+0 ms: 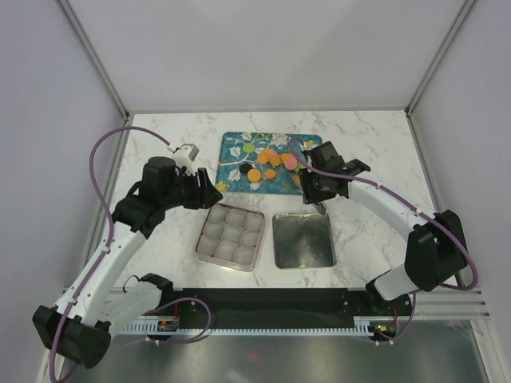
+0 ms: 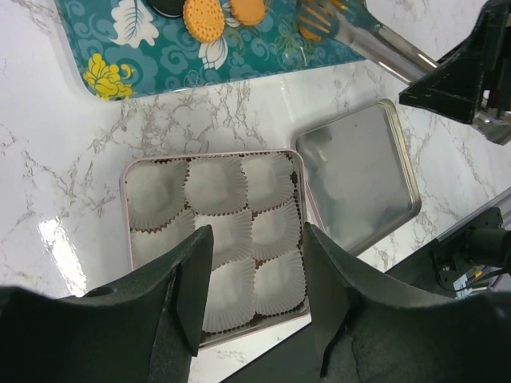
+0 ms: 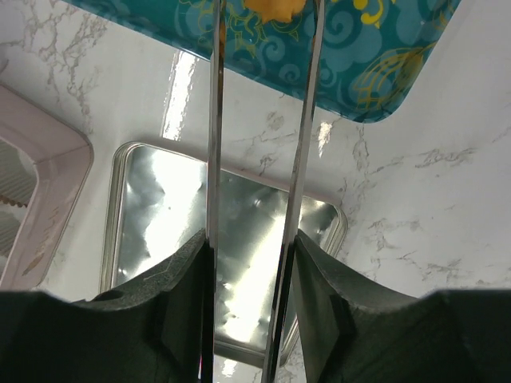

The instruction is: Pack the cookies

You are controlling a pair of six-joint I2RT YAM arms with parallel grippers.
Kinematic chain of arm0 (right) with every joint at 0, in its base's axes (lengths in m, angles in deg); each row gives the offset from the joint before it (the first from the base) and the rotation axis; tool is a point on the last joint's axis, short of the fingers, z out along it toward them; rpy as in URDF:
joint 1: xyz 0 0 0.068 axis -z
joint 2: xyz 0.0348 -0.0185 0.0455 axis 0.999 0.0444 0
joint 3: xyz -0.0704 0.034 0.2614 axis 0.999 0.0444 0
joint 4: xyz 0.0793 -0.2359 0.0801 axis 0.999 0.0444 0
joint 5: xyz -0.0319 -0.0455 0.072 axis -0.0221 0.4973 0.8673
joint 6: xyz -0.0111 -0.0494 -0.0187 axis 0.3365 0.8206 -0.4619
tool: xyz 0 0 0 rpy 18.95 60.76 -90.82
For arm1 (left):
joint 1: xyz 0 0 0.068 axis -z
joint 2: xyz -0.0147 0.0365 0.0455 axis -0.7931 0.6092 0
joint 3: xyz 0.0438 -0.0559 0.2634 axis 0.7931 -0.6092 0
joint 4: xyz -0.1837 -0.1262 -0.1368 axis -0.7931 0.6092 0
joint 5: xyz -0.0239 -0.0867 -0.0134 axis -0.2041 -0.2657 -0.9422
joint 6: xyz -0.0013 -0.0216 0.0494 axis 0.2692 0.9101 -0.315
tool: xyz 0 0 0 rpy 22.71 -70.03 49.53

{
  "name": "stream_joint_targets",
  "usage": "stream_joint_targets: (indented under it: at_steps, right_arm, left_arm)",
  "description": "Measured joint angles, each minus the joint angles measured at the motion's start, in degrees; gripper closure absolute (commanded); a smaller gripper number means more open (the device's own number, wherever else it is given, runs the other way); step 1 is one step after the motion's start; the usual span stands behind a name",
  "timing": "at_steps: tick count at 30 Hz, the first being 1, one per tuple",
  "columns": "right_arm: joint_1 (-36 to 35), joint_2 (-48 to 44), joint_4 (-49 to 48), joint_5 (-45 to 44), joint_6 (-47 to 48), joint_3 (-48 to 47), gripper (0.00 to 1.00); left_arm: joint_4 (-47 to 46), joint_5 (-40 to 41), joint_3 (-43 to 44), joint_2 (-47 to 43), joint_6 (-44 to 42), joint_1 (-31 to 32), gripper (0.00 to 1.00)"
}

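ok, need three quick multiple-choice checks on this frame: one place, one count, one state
1. The metal lid lies where from the pink box? A on top B left C right
2. Paper cups in the box? A six B nine C twelve
3. The right gripper is? A shut on tongs B open, empty C shut on a cookie
Key: C, the lid sits to the box's right; B, three rows of three; A, both tong arms run between its jaws.
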Motion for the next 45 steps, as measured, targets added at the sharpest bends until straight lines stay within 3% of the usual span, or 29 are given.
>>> stream_joint_targets:
  at_steps: [6, 45]
  right_arm:
    - [0.0, -3.3, 0.2, 1.6, -0.4, 0.2, 0.50]
    - [-1.6, -1.9, 2.9, -1.0, -0.4, 0.3, 0.46]
  left_arm:
    - [-0.4, 0.0, -1.9, -0.1, 0.0, 0.0, 0.43]
    - [-1.4, 0.0, -3.9, -0.2, -0.4, 0.0, 0.43]
